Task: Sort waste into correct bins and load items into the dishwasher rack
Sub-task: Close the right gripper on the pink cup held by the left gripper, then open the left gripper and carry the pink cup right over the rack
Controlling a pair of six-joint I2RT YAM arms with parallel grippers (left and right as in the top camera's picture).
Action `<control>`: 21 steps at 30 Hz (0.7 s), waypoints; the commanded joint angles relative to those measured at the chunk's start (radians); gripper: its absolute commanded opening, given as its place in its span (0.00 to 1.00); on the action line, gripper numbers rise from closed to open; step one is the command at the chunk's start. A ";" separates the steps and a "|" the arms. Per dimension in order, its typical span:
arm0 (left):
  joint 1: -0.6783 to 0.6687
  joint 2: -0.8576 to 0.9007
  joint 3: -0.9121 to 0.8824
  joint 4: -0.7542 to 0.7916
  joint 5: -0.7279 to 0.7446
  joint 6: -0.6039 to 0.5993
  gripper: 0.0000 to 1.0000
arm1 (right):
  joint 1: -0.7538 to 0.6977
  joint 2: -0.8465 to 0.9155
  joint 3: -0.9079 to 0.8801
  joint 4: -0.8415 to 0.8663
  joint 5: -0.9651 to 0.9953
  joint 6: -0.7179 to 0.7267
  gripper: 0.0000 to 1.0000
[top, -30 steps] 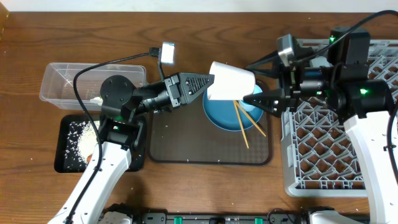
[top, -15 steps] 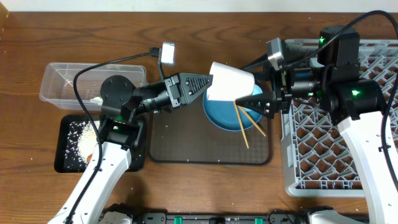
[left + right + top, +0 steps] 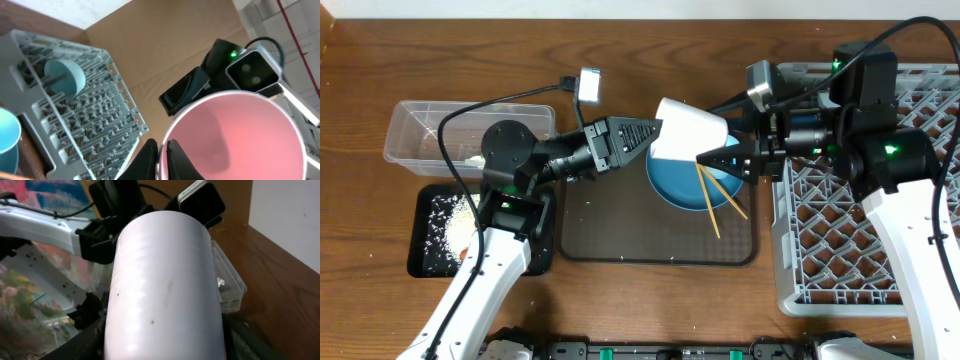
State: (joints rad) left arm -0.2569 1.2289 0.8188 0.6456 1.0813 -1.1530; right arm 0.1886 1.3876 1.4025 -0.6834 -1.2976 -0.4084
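**A:** Where was the small pink cup (image 3: 688, 130), the one that was white on the outside?

**B:** It was up in the air, tipped on its side over 1 edge of the large round blue plate (image 3: 675, 190). It was between the 2 hands.

**A:** What did the left hand (image 3: 658, 133) do?

**B:** Its 2 fingers were almost together. They pinched the cup's rim between them.

**A:** And the right hand (image 3: 712, 158)?

**B:** Its fingers stood apart, 1 on each side of the cup's bottom end. They pressed on it.

**A:** What lay on the plate?

**B:** The pair of wooden chopsticks (image 3: 720, 198). The plate sat on the brown bumpy tray (image 3: 620, 235) on the wooden worktop (image 3: 720, 40).

**A:** Where was the big grey plastic rack (image 3: 830, 250)?

**B:** Just to the right of the brown tray. The small light blue cup (image 3: 64, 77) sat in it.

**A:** And the bins?

**B:** The clear plastic tub (image 3: 410, 110) and the shallow black tray (image 3: 425, 262) were on the left, next to each other. Loose white rice grains (image 3: 448, 225) lay in the black tray.
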 commanded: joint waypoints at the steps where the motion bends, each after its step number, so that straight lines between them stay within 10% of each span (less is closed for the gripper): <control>1: -0.002 -0.005 0.002 -0.061 0.061 0.049 0.11 | 0.008 0.006 0.008 0.020 0.124 0.063 0.46; 21: -0.002 -0.005 0.002 -0.586 -0.089 0.473 0.22 | -0.123 0.005 0.008 -0.047 0.479 0.294 0.32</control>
State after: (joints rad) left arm -0.2581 1.2285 0.8177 0.1127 1.0668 -0.7998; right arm 0.1078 1.3891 1.4029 -0.7128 -0.9508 -0.1860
